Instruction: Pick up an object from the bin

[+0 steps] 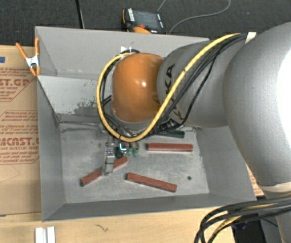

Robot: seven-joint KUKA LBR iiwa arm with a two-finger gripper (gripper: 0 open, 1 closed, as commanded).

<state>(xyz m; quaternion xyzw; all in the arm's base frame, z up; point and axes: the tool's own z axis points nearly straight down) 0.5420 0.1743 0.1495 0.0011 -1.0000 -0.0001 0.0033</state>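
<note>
— Where is the gripper (108,162)?
— I see it low on the left reddish-brown bar (89,178), which lies flat, clear of the other two bars (150,181), so the approach looks easy. Whether the pincer is apart or clamped, I can't tell.

My arm (267,110) is a thick run of smooth, rounded silver-grey housings, with part of some black block lettering (169,82) showing on the link next to the wrist. A glossy orange dome cover (135,87) caps the wrist, and a yellow cable (101,92) loops round it with thinner black cables (106,116) alongside. Under the cover sits my tool (109,167), small, grey metal, with a spot of green at its root.
</note>
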